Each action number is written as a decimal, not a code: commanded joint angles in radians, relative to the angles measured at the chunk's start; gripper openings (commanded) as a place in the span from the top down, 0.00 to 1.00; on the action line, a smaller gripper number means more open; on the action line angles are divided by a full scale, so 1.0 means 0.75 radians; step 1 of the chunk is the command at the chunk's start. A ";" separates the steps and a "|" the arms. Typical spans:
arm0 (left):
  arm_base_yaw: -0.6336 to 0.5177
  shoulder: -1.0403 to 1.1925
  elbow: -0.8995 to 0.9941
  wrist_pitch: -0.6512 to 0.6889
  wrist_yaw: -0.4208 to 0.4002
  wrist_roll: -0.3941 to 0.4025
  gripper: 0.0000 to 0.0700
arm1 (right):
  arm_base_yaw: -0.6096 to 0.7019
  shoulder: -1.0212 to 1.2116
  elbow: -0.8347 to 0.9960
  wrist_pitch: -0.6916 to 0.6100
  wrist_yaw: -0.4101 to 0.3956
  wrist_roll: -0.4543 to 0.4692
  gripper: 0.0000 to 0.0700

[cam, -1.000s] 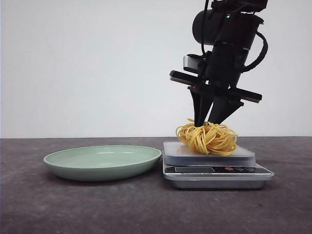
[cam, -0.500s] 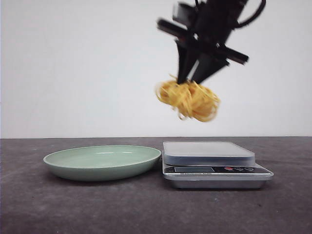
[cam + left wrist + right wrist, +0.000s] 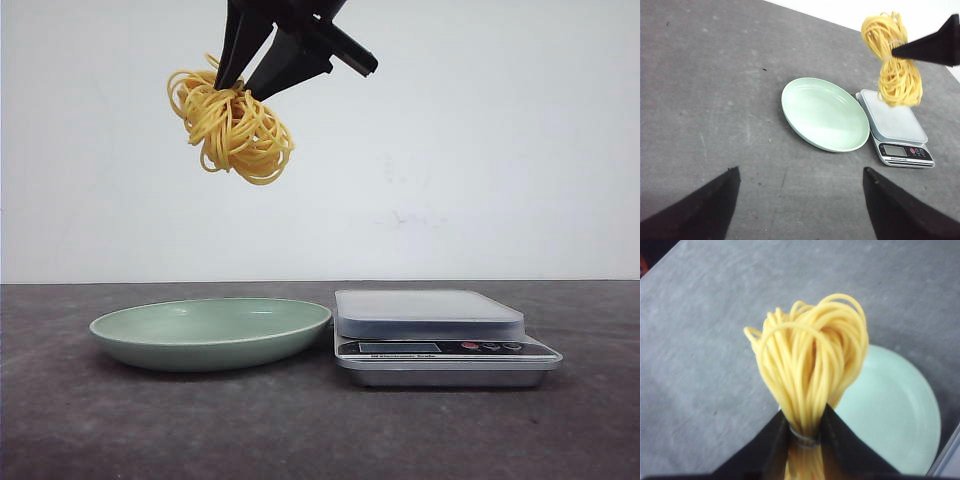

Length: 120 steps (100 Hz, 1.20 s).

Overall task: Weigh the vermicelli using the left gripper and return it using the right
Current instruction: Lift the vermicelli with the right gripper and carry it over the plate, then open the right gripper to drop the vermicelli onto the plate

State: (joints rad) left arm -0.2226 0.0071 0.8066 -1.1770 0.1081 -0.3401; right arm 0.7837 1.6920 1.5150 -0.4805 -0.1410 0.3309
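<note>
The right gripper (image 3: 243,85) is clamped on the vermicelli (image 3: 232,125), holding it high above the plate (image 3: 210,333). The left gripper (image 3: 799,200) is spread wide, holding nothing, over the worktop (image 3: 100,420). The scale (image 3: 440,340) sits just beside the plate.

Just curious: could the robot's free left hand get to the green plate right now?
Probably yes. The left hand is open and empty, hanging above the table with a clear line to the green plate. The noodles hang high above the plate in the right hand, so nothing blocks it.
</note>
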 commanded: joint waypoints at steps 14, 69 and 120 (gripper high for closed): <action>0.001 0.000 0.008 0.019 0.008 0.009 0.34 | -0.002 0.194 0.237 -0.120 0.005 -0.013 1.00; 0.001 0.000 0.008 0.018 0.008 0.009 0.34 | -0.055 0.613 0.485 -0.403 -0.033 -0.021 1.00; 0.001 0.000 0.008 0.018 0.007 0.015 0.34 | -0.053 0.639 0.485 -0.338 -0.091 -0.009 0.32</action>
State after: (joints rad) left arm -0.2226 0.0071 0.8062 -1.1774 0.1108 -0.3397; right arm 0.7326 2.1479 1.8523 -0.7422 -0.2089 0.3195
